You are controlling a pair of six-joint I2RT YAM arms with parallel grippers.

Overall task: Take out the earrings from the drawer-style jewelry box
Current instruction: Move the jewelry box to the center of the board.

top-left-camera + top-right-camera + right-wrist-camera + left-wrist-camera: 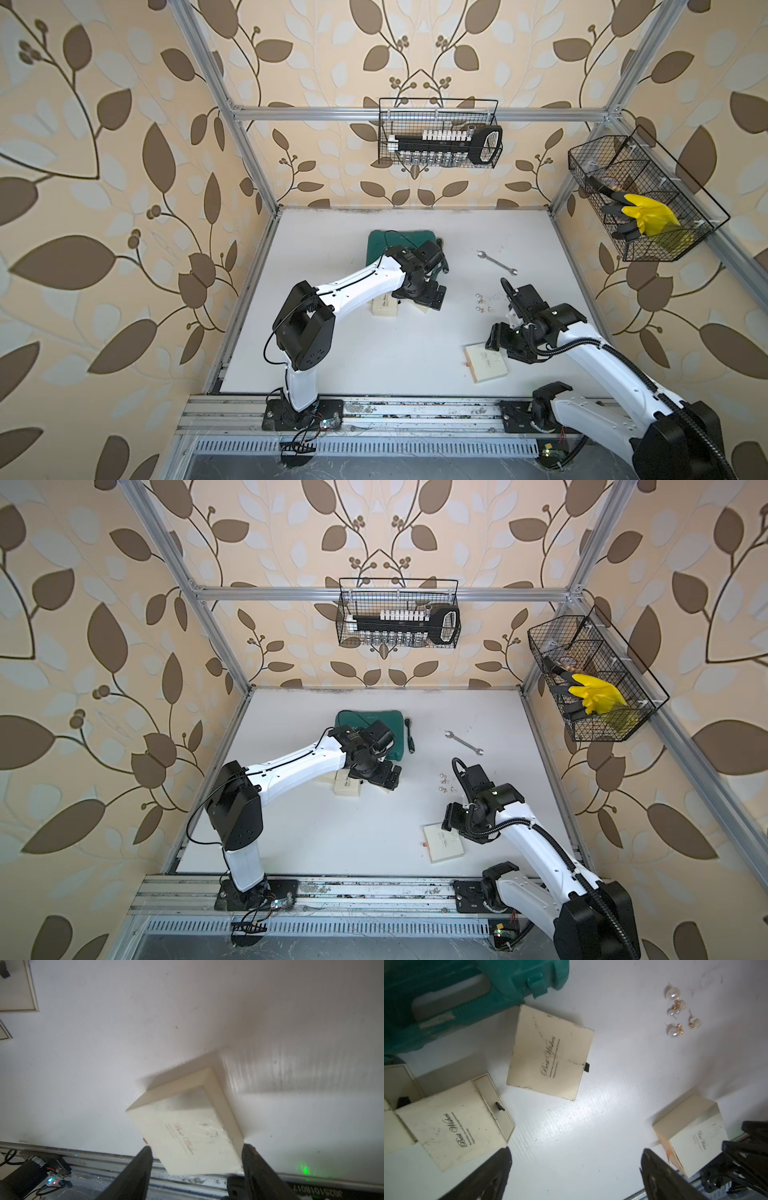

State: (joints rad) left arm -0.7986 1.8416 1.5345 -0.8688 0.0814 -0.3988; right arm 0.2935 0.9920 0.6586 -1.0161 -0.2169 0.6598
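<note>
On the white table (591, 1126), the earrings (675, 1012) are lying loose; left gripper (575, 1150) is gaping, right gripper (198, 1147) is straddling a cream jewelry box (182, 1118), grip unclear; swinging away carelessly might scatter them.

The centre box (550, 1051) and lower-left box (454, 1124) read "Best Wishes" in black script. A lower-right label (318, 1193) reads "J0251018017", upside down.

Earrings (673, 1031): pearl-white beads, gold fittings.
Box by the case (550, 1053): cream, black script, dark scuffs, black tab.
Box near the rail (187, 1126): cream; lettering seems coppery, though blurred.
Case (446, 1001): teal.
Table (374, 353): white.
Wrench (496, 262): silver.
Wallpaper (104, 166): beige, with brown and pale leaves.
Glove (648, 212): yellow.
Baskets (388, 124): black wire.
Arms (357, 286): white shells, black joints.
</note>
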